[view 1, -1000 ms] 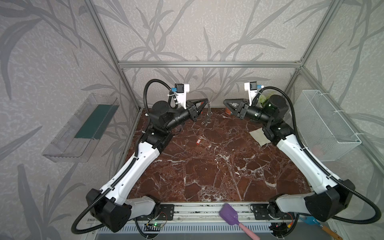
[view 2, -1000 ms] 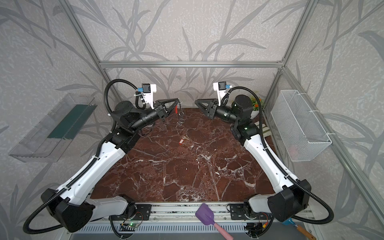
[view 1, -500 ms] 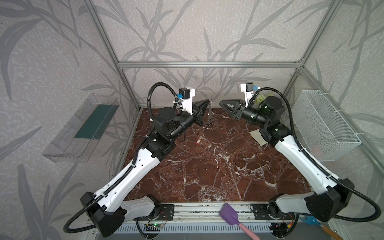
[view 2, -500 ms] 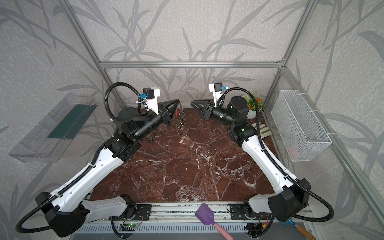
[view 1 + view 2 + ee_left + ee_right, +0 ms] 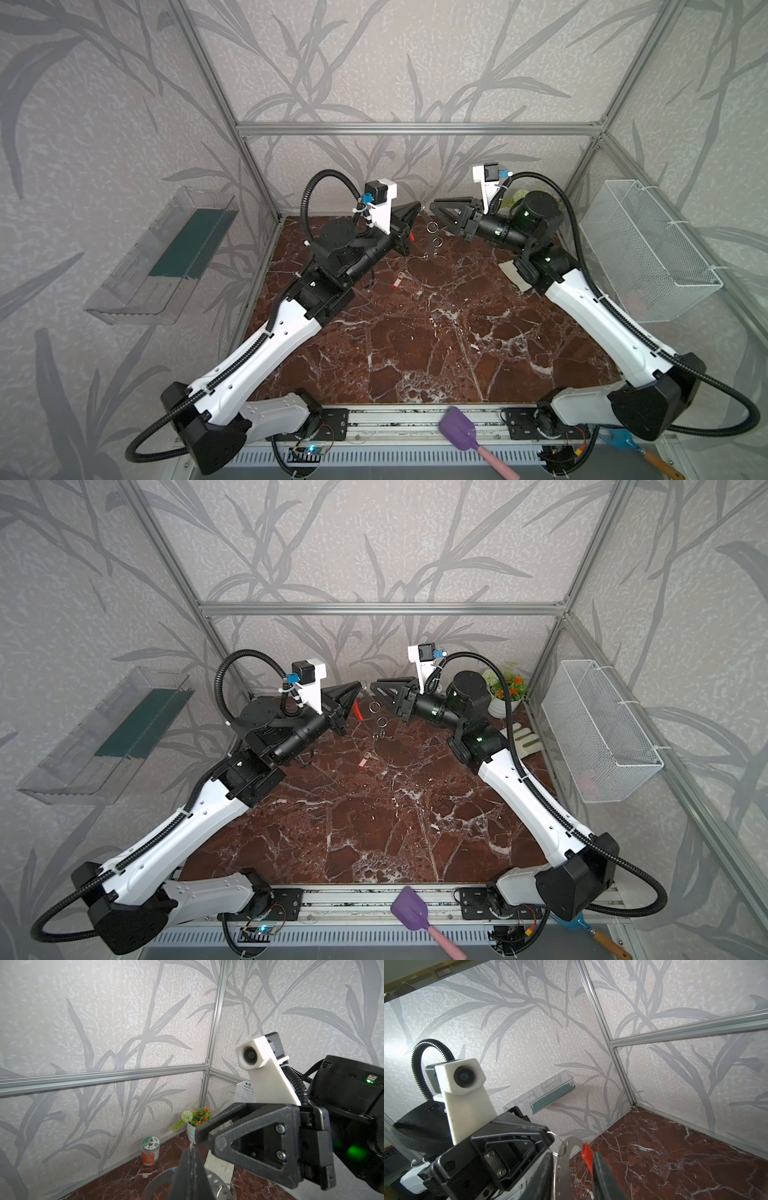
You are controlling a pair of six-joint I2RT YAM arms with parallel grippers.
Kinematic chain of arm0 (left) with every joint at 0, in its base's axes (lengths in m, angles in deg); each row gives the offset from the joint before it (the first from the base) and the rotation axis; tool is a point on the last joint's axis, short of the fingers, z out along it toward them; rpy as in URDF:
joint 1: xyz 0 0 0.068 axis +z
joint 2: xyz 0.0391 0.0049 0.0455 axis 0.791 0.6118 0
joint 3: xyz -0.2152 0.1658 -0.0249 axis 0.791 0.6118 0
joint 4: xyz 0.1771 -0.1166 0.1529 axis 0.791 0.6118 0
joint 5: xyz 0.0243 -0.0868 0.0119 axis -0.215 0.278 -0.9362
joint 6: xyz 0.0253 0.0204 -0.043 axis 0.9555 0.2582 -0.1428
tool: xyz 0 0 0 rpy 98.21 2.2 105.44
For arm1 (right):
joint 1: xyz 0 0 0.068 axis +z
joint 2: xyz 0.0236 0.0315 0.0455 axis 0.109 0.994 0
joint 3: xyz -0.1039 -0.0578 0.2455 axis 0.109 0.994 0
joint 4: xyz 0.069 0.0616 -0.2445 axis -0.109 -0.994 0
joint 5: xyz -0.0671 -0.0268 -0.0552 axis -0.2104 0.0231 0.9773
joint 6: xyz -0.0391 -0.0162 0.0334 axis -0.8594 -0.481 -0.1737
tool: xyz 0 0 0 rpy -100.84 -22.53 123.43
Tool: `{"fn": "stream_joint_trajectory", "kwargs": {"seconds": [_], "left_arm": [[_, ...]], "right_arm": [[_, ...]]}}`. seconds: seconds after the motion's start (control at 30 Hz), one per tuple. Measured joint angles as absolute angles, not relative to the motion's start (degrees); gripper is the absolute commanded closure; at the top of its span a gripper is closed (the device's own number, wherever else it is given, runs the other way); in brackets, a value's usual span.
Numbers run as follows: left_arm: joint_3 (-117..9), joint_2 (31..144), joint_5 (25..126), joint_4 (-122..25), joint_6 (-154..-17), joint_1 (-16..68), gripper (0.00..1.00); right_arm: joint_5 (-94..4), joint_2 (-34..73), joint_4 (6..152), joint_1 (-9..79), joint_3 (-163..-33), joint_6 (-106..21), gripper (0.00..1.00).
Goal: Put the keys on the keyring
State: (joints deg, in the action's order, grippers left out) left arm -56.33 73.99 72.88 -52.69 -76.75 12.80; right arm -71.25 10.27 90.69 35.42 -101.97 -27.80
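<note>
Key tag (image 5: 400,279), red-orange with a white label face, lies flat on your dark marble desk (image 5: 415,357) toward the back. It sits below and between the two gripper tips, touched by neither, and both top views show it (image 5: 365,761). Above it you hold the keyring (image 5: 560,1167) in the air. Your left gripper (image 5: 358,684) is clamped tight on the perforated silvery band, and the band's red section (image 5: 357,710) hangs just beside that gripper. Small split rings (image 5: 432,227) hang below the gripper tips, between the arms. Your right gripper (image 5: 572,1154) faces the left one tip to tip, its jaws partly apart with the band and red section beyond the gap. Whether they touch the band you cannot tell. In the back corner stand potted flowers (image 5: 197,1116) and an orange-labelled jar (image 5: 150,1152). A purple spatula (image 5: 459,430) lies at the front rail.
</note>
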Motion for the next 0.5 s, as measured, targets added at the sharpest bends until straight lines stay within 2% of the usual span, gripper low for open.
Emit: {"fn": "stream_joint_trajectory", "kwargs": {"seconds": [0.5], "left_arm": [[-55.87,73.1,62.92,-52.82,-64.73,5.96,1.0]], "right_arm": [[-69.48,10.29,90.63,35.47,-101.95,-27.75,0.67]]}}
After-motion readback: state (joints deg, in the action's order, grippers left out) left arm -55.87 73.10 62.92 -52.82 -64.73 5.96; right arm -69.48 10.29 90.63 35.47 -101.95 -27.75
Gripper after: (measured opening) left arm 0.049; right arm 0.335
